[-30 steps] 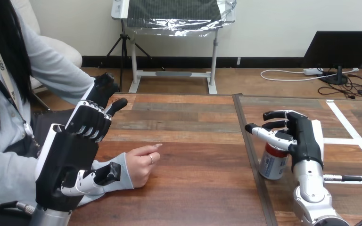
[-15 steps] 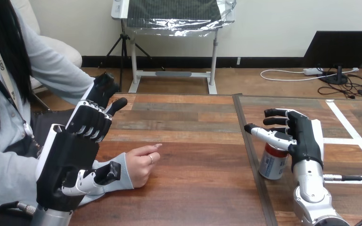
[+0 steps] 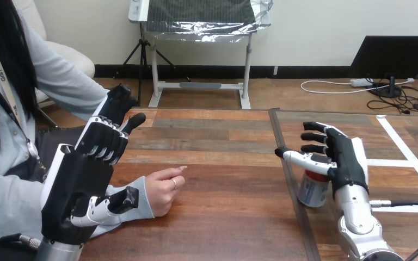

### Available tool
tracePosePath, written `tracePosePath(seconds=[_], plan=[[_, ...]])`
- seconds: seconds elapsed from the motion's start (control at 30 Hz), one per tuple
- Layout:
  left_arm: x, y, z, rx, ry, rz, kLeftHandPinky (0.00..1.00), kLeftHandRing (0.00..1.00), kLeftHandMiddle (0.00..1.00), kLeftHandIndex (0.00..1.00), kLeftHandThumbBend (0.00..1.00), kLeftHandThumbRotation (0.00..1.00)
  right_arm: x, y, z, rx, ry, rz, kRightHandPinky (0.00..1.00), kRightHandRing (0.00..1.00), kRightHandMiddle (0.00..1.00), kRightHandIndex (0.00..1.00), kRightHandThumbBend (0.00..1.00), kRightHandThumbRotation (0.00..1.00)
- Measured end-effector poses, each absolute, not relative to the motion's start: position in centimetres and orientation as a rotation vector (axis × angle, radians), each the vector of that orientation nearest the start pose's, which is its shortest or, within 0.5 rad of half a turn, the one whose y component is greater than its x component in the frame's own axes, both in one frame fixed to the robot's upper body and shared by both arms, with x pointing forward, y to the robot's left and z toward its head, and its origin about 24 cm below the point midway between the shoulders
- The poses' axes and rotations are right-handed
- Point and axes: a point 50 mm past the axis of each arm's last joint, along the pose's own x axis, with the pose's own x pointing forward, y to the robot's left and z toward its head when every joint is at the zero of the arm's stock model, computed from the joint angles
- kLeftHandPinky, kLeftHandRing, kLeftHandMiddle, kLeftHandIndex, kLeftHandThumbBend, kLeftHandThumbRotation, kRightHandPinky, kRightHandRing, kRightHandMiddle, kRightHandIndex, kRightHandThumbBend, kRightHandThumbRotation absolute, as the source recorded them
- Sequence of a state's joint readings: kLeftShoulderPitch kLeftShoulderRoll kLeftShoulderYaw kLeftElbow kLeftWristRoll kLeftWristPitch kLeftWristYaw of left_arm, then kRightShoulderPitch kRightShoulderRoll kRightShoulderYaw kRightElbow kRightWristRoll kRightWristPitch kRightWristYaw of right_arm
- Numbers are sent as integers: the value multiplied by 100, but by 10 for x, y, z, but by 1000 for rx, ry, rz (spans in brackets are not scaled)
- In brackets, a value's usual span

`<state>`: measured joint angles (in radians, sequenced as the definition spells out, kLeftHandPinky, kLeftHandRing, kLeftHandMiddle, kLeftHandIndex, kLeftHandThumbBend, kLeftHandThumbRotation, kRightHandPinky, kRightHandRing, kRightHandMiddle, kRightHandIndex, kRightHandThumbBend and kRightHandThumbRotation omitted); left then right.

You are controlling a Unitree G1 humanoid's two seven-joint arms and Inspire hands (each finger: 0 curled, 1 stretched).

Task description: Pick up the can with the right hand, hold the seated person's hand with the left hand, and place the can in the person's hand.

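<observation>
**Right robot hand (image 3: 344, 163) edged toward 9 o'clock over the can (image 3: 311, 190)**

Compared with the earlier frame, its thumb reached further past the can's top. Left robot hand (image 3: 79, 185) and the person's hand (image 3: 166, 189) sat unchanged.

Can stood upright at 4 o'clock on the surface (image 3: 223, 217), just beside the plank seam, under the thumb. Right robot hand was released, fingers spread, not round the can. Left robot hand was also released, raised at 8 o'clock over the person's sleeve, gripping nothing. Person's hand lay loosely curled at 7 o'clock.

Risks, as judged: closing from this height could clip the rim and topple the can toward 9 o'clock. A curled palm could not receive it.
</observation>
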<state>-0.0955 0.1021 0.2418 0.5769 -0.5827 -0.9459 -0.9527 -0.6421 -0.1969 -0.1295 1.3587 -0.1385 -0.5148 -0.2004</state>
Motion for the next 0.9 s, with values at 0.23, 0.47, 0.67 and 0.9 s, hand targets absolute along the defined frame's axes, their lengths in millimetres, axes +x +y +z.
tracePosePath(seconds=[0.23, 0.47, 0.67, 0.9], plan=[[223, 215, 30, -44, -602, -342, 92, 98, 99, 95, 100, 50, 325, -203, -12, -256, 198, -166, 79, 83, 83, 88, 100, 32], [223, 215, 30, -42, -605, -351, 93, 98, 99, 95, 100, 50, 322, -204, -16, -257, 213, -160, 81, 86, 87, 92, 100, 43], [224, 214, 30, -40, -607, -356, 92, 98, 99, 95, 100, 50, 318, -205, -20, -256, 229, -157, 80, 87, 88, 94, 100, 47], [224, 214, 30, -40, -608, -359, 92, 98, 99, 95, 100, 51, 310, -207, -29, -249, 257, -156, 81, 88, 90, 95, 100, 44]])
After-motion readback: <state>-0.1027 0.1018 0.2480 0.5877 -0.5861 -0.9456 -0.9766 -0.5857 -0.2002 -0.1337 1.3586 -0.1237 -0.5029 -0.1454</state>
